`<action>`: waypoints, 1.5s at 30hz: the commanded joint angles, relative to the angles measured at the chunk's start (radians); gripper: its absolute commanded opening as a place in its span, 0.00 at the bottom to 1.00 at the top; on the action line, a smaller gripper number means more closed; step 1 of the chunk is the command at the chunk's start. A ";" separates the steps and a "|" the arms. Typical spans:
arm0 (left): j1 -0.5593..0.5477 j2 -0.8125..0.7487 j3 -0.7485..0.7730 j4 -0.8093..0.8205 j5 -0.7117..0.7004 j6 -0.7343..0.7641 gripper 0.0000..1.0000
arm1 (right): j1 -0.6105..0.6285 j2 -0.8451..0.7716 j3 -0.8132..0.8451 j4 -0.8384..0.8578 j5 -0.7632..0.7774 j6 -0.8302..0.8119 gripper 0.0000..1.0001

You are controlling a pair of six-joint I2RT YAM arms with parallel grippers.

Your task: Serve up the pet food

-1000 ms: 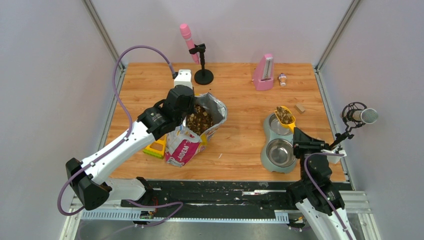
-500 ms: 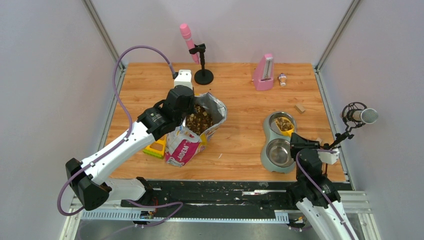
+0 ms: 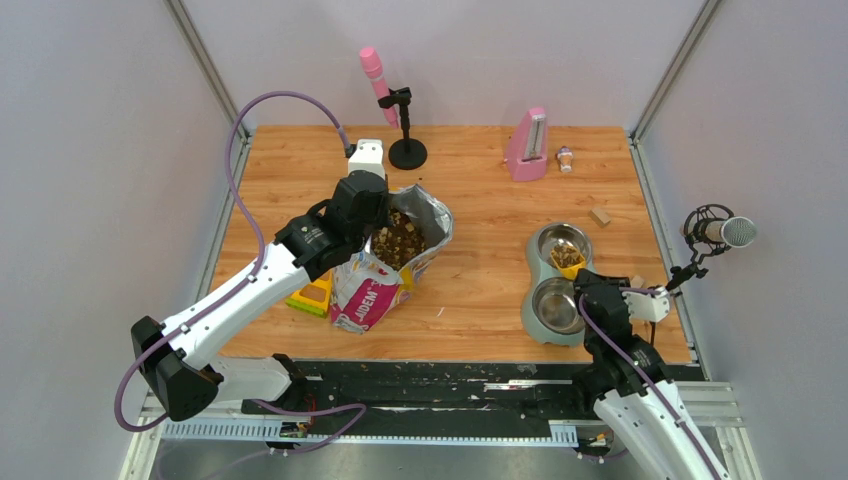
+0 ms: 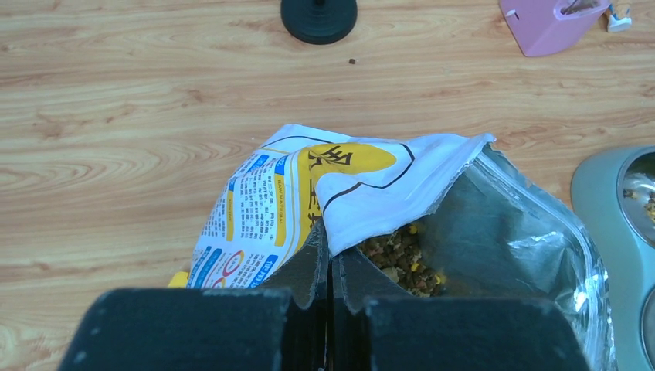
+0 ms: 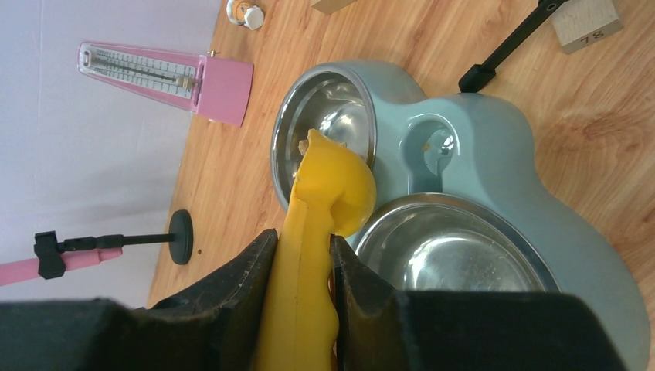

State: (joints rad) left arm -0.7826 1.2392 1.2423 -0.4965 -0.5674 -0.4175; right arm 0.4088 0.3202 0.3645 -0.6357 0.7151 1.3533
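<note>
Right wrist: right gripper [image 5: 301, 239] clamps scoop [image 5: 328, 185] over the bowl [image 5: 309, 97] at the table's [image 3: 480, 180] right edge, left gripper [image 4: 330, 255] pinches bag [image 4: 263, 201]; sloppy tilt could scatter kibble [image 4: 394, 259].

Wooden table [image 3: 480, 190], surface sound. An open printed bag [image 3: 365, 295] stands left of centre, mouth up, with a yellow-green block [image 3: 312, 295] just beside it on the left. At the rear are a pink microphone [image 3: 373, 70] on a black stand [image 3: 407, 153], a pink metronome [image 3: 527, 145] and a small white item [image 3: 565, 158] just beside it. On the right, a grey-blue feeder [image 3: 533, 305] holds two steel bowls, with a yellow scoop [image 5: 324, 193] tipped over the far bowl. A wooden cube [image 3: 600, 216] lies beyond the feeder. A grey microphone [image 3: 722, 232] stands at the right edge.
</note>
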 commanded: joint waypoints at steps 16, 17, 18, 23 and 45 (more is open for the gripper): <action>-0.006 -0.038 0.000 0.098 -0.065 0.008 0.00 | -0.124 0.294 0.211 -0.128 0.024 -0.003 0.00; -0.006 -0.038 0.000 0.097 -0.067 0.007 0.00 | -0.137 0.312 0.224 -0.122 0.008 -0.028 0.00; -0.006 -0.038 -0.001 0.097 -0.069 0.007 0.00 | -0.147 0.329 0.235 -0.118 -0.008 -0.051 0.00; -0.006 -0.040 -0.003 0.096 -0.076 0.008 0.00 | -0.188 0.384 0.248 -0.073 -0.086 -0.122 0.00; -0.006 -0.056 -0.016 0.095 -0.084 0.000 0.00 | -0.257 0.570 0.265 0.184 -0.456 -0.365 0.00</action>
State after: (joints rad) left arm -0.7837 1.2304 1.2217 -0.4786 -0.6197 -0.4137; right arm 0.1535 0.8379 0.6064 -0.4747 0.3668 1.0523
